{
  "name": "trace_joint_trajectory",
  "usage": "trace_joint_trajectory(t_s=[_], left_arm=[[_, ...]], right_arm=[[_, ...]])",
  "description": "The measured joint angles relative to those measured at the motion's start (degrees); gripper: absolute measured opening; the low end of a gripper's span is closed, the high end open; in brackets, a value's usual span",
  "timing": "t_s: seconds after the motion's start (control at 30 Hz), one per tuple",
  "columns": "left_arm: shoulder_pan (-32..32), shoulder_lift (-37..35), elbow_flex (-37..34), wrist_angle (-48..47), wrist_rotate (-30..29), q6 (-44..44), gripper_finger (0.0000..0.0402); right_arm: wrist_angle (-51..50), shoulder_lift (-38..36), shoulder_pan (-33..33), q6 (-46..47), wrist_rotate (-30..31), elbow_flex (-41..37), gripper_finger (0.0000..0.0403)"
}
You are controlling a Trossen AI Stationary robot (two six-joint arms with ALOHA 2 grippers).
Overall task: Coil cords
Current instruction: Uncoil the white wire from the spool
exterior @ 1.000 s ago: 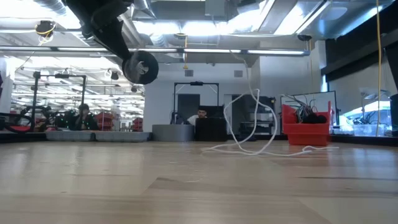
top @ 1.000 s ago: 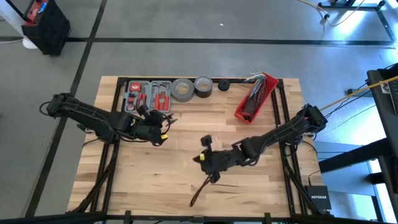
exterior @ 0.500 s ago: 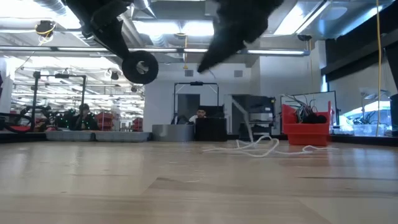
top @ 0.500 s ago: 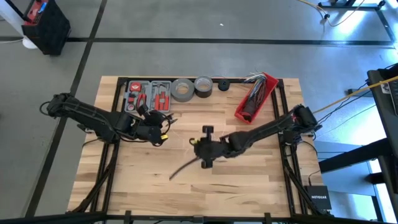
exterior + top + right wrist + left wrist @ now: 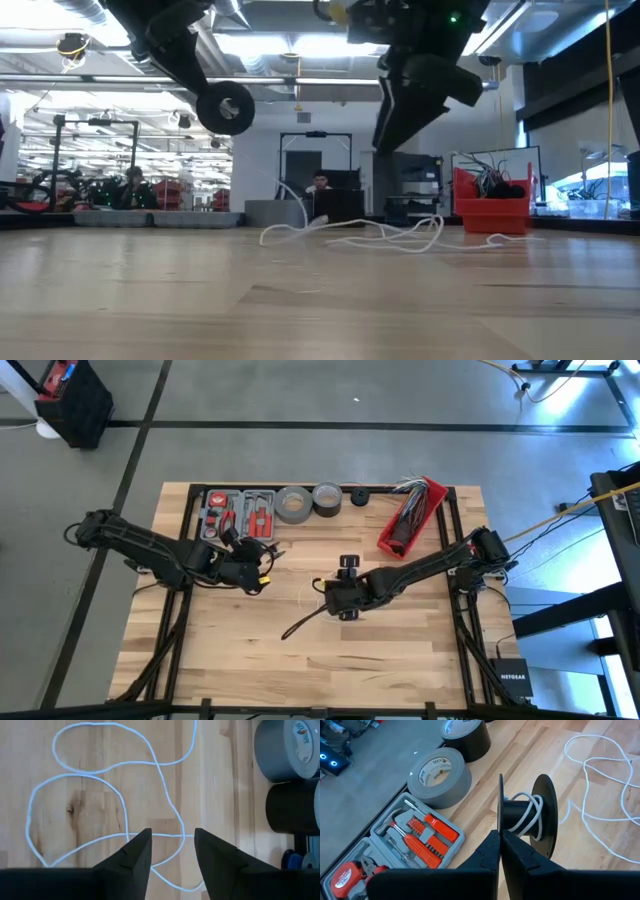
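Clamping a black spool (image 5: 520,815), the left tool (image 5: 499,851) hides its rim.

1. White cord (image 5: 120,800) on pale wood tabletop (image 5: 400,650)
2. Black spool (image 5: 540,815)
3. Grey tape roll (image 5: 436,769), black tape roll (image 5: 466,732)
4. Red bin (image 5: 410,515)
5. Grey tool case (image 5: 395,850), red-handled tools

The white cable (image 5: 120,810) is running out of the right wrist view past the picture's edge, its ends unseen; from above it is showing too thin to trace. The left gripper's (image 5: 500,851) fingers are covering part of the black spool (image 5: 527,822). The black tape roll (image 5: 466,735) is being cropped by the frame. The right gripper (image 5: 415,85) is reading only as a dark silhouette in the low view.
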Motion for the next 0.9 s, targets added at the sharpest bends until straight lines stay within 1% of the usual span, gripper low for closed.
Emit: trace_joint_trajectory(t_s=[0.07,0.17,0.4,0.5,0.67,0.83,0.9], left_arm=[[-0.36,0.0,0.0,-0.02,0.0,-0.02,0.0005],[-1.09,0.0,0.0,0.0,0.0,0.04,0.0005],[-1.35,0.0,0.0,0.02,0.02,0.17,0.0005],[-1.35,0.0,0.0,0.02,0.04,0.19,0.0005],[-1.35,0.0,0.0,0.0,0.04,0.5,0.0005],[-1.35,0.0,0.0,0.01,0.04,0.61,0.0005],[-1.35,0.0,0.0,0.0,0.04,0.61,0.0005]], right_arm=[[0.28,0.0,0.0,-0.12,0.05,0.0,0.0154],[1.3,0.0,0.0,-0.69,1.8,0.0,0.0154],[11.88,0.0,0.0,-2.02,1.05,0.0,0.0154],[17.22,0.0,0.0,-6.71,1.07,0.0,0.0154],[25.88,-0.01,0.0,-20.17,4.56,0.01,0.0154],[32.41,-0.03,0.0,-23.92,9.25,0.02,0.0154],[33.1,-0.04,0.0,-23.81,8.07,0.04,0.0154]])
